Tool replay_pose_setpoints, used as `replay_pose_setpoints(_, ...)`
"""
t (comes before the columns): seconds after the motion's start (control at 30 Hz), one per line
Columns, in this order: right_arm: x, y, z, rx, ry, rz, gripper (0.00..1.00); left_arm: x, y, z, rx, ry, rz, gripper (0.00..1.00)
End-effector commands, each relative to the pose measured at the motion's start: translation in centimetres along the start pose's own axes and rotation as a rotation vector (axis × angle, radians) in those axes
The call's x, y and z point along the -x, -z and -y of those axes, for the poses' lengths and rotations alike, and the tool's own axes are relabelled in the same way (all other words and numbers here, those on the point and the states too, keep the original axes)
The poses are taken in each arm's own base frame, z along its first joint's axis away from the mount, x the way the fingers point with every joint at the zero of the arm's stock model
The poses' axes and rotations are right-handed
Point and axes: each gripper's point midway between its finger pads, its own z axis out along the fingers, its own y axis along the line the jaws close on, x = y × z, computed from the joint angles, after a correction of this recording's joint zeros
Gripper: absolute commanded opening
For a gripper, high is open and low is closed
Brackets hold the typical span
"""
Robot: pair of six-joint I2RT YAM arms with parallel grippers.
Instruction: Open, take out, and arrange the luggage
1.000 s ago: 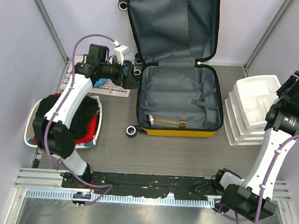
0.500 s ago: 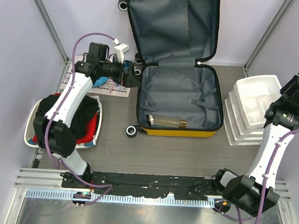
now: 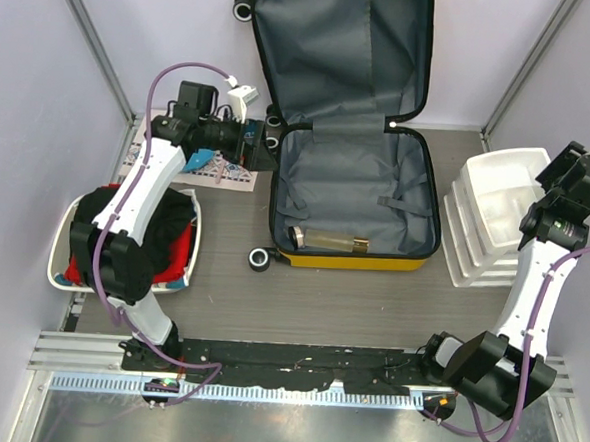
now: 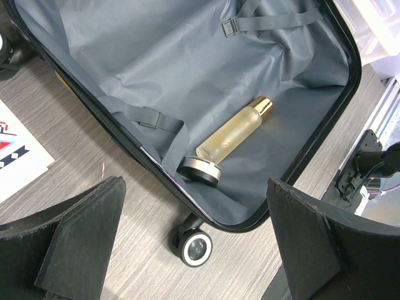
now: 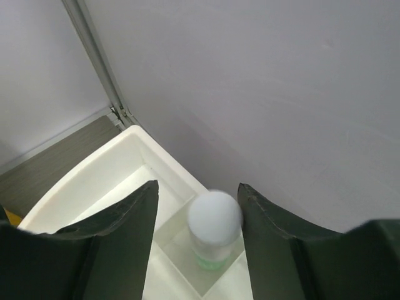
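**Midway through unpacking the luggage**

Got the luggage (image 3: 356, 200) lying open mid-table, with the lid propped against the back wall. Looks like the take-out-and-arrange step. Can see a gold-capped bottle (image 4: 234, 130) on the lining near the front wall, plus a round tin (image 4: 200, 170) right at its base. Hovering the left gripper (image 4: 195, 187) just off the left edge, spread wide and empty, looking down at both. Over at the tray (image 3: 499, 168), got the right gripper (image 5: 197, 187) straddling a white-capped vial (image 5: 214, 225) above a corner compartment. Letting go of it, fingers opening. Guessing next: reach the left in over the rim, line the fingers across the bottle, and squeeze gently, since it probably rolls.
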Motion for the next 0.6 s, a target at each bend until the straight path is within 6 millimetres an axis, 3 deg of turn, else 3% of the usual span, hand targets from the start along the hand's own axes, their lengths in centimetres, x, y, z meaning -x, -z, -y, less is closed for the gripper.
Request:
replay_pose_setpoints(0.0,4.6,1.3,-0.9,0.06,-0.026,0.132,0.65,1.4,0.5,0.4,0.003,-0.035,0.024,0.99)
replay_pose_setpoints(0.07,5.9,1.9,-1.1,0.07,-0.027,0.144,0.73,1.5,0.5,0.4,0.003,-0.035,0.023,0.99)
replay_pose_setpoints(0.17,8.6,3.3,-2.2,0.143,0.004,0.179,0.75,1.6,0.4,0.3,0.005,-0.034,0.022,1.0)
replay_pose_setpoints(0.23,10.9,4.6,-4.0,0.254,0.04,0.214,0.75,1.6,0.5,0.3,0.006,-0.033,0.02,1.0)
replay_pose_setpoints(0.33,12.5,5.4,-6.6,0.368,0.09,0.187,0.75,1.4,0.3,0.2,0.007,-0.024,0.01,1.0)
replay_pose_setpoints(0.47,10.8,6.7,-13.1,0.651,0.187,0.081,0.75,2.1,0.9,-0.4,0.04,-0.078,0.011,1.0)
replay_pose_setpoints(0.5,9.8,8.0,-16.1,0.761,0.254,0.069,0.75,2.3,1.0,-0.8,0.056,-0.078,0.009,1.0)
replay_pose_setpoints(0.57,6.9,8.7,-19.1,0.872,0.322,-0.027,0.75,3.3,1.9,-1.3,0.073,-0.075,0.016,1.0)
